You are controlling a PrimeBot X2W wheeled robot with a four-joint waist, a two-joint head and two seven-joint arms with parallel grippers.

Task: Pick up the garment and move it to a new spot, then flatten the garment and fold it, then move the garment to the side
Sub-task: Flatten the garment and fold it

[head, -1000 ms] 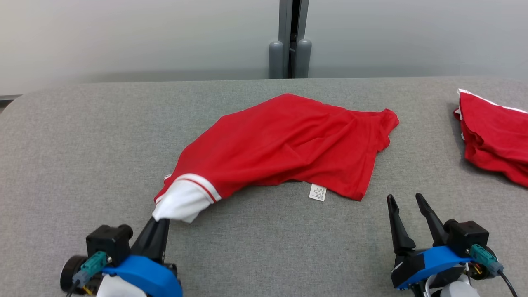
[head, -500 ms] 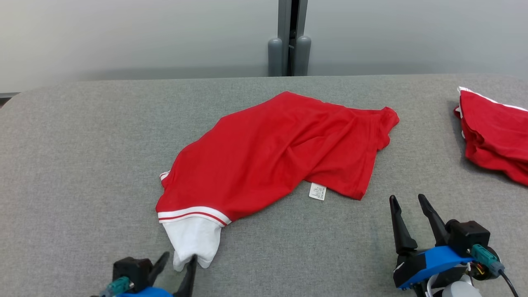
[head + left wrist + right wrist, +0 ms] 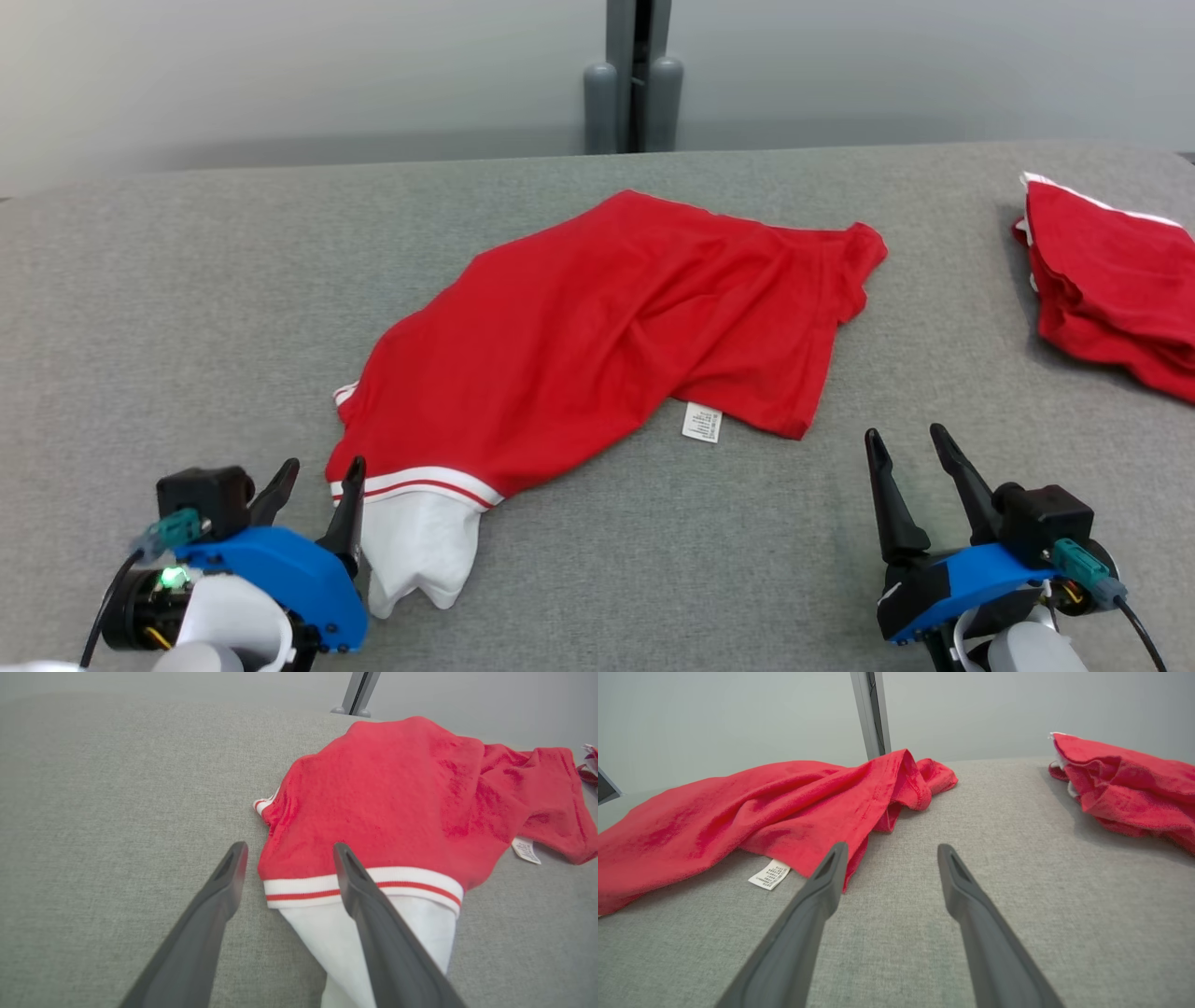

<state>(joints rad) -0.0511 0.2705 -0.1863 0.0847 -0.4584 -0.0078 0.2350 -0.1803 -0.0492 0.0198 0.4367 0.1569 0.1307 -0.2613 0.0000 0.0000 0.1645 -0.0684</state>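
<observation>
The left gripper (image 3: pixel 324 464) has released the white sleeve of the red fabric garment (image 3: pixel 607 317); its fingers stand apart, as on the right gripper (image 3: pixel 904 432). The garment lies mid grey fabric tabletop (image 3: pixel 187 280); its white tag (image 3: pixel 702 422) has illegible print.

We record the garment (image 3: pixel 607 317) as plain bright red, closing in a white band (image 3: pixel 425 478) crossed by one thin red stripe, then a plain white end (image 3: pixel 420 551). Its care label (image 3: pixel 701 422) is white with fine grey print. The second garment (image 3: pixel 1111 271) is the same red, edged white. The table cover (image 3: pixel 187 280) is flecked mid-grey. The left gripper (image 3: pixel 323 464) and right gripper (image 3: pixel 904 432) have charcoal fingers, blue bodies and teal connectors. The wall (image 3: pixel 280 75) is pale grey and the post (image 3: pixel 633 75) darker grey.
</observation>
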